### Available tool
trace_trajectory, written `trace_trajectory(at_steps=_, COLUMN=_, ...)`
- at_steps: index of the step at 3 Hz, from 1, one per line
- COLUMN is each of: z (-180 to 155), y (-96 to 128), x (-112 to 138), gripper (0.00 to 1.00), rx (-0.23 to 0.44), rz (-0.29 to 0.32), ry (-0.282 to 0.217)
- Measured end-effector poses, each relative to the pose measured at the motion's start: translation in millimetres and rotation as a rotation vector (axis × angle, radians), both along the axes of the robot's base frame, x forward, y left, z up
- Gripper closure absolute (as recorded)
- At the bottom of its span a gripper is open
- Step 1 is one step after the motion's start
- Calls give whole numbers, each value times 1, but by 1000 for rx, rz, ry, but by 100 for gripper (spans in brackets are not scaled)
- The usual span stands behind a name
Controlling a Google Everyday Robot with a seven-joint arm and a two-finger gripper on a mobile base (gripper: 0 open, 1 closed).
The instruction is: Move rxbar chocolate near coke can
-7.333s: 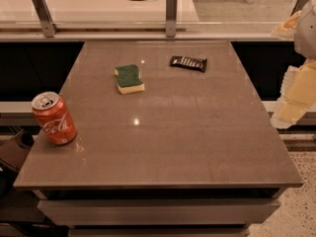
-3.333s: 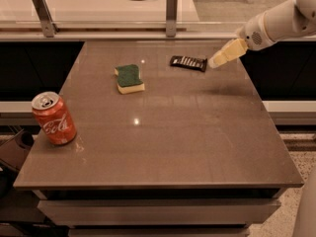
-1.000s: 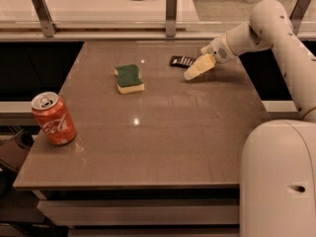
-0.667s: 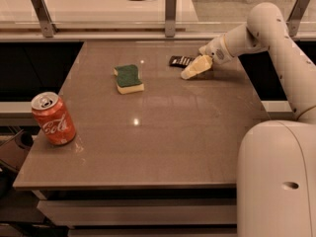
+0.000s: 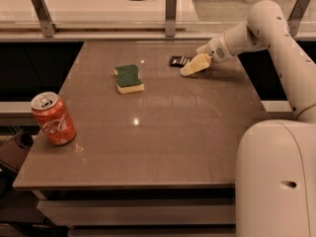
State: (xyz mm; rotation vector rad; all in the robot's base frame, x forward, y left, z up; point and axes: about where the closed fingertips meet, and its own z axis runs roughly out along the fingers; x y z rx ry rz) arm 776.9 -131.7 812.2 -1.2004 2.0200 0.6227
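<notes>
The rxbar chocolate point(image 5: 178, 60) is a flat black bar lying at the far middle of the table; only its left end shows. My gripper point(image 5: 193, 66) is down on the bar's right end and covers it. The coke can point(image 5: 53, 118) stands upright near the table's front left edge, far from the bar.
A green-and-yellow sponge point(image 5: 129, 78) lies left of the bar, between it and the can. My white arm point(image 5: 269, 28) reaches in from the right and my upper arm fills the lower right. A rail with metal posts point(image 5: 171, 6) runs behind the brown table point(image 5: 163, 132).
My gripper came in from the right, dropped to the bar and shifted slightly left over its right end. Bar, sponge and can have not moved.
</notes>
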Motion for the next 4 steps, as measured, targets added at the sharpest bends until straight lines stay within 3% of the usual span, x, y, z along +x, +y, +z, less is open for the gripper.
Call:
trace_trajectory(at_steps=1, z=4, y=0, x=0, gripper=86, rx=0, rz=0, ry=0)
trace_trajectory(at_steps=2, z=8, y=0, x=0, gripper=100, rx=0, rz=1, ry=0)
trace_trajectory(at_steps=4, z=8, y=1, x=0, gripper=100, rx=0, rz=1, ry=1)
